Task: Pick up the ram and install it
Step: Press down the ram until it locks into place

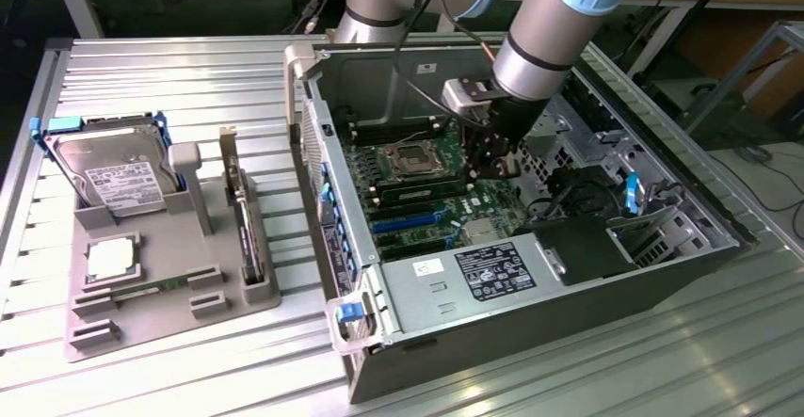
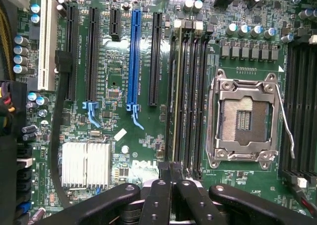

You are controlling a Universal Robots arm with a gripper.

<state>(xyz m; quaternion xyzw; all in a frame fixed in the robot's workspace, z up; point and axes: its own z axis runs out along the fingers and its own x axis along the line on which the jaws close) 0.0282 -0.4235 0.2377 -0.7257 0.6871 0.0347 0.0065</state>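
pick-up done | claw narrow, pinched on the ram | ram stands in DIMM slot beside empty CPU socket, exterior frame centre | full seating judged unfinished

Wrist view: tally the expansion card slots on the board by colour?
Black slots: 4 (3 long, 1 short)
Blue slot: 1
White slot: 1
Total: 6
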